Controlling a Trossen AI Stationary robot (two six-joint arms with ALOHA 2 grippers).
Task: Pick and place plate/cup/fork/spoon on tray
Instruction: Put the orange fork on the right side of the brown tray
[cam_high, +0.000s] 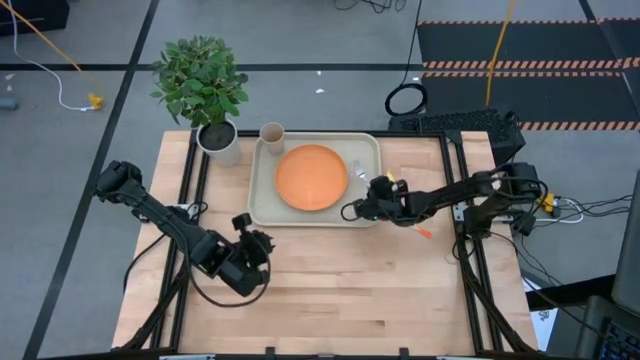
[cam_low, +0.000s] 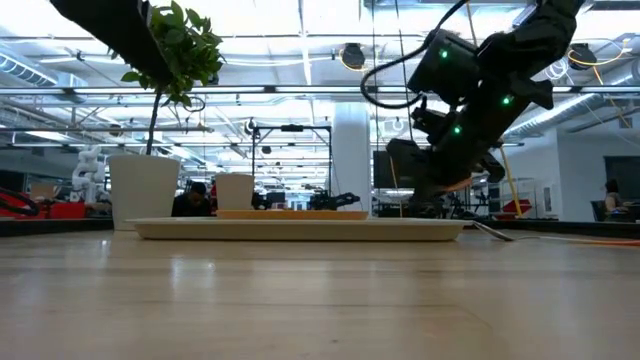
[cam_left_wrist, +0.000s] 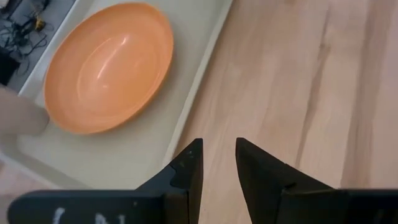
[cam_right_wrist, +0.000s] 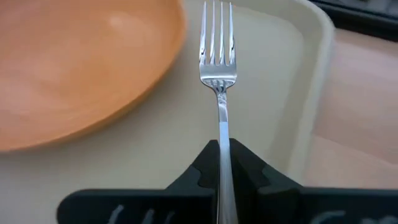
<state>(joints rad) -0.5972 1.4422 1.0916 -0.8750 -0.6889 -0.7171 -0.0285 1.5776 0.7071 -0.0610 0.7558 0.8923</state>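
The orange plate (cam_high: 312, 177) lies in the middle of the pale tray (cam_high: 262, 212). The beige cup (cam_high: 271, 132) stands in the tray's far left corner. My right gripper (cam_high: 370, 192) is over the tray's right side, shut on the silver fork (cam_right_wrist: 219, 68), whose tines point away between the plate (cam_right_wrist: 74, 68) and the tray's right rim (cam_right_wrist: 314, 74). The spoon (cam_high: 421, 231) lies on the table under my right arm, with only its orange handle end plain. My left gripper (cam_left_wrist: 219, 158) hovers near the tray's near edge, narrowly open and empty. My right gripper pinches the fork's handle stem (cam_right_wrist: 221, 134) between its two fingers. The fork lies along the fingers and sticks out ahead of them, tines foremost, over the tray floor. The handle runs back in plain view between the fingers. Whether the tines touch the tray I cannot tell.
A white pot with a green plant (cam_high: 218, 140) stands just left of the tray's far left corner. Bare wooden table (cam_high: 340, 290) stretches from the tray to the near edge. Black frame rails run along both table sides (cam_high: 470, 250).
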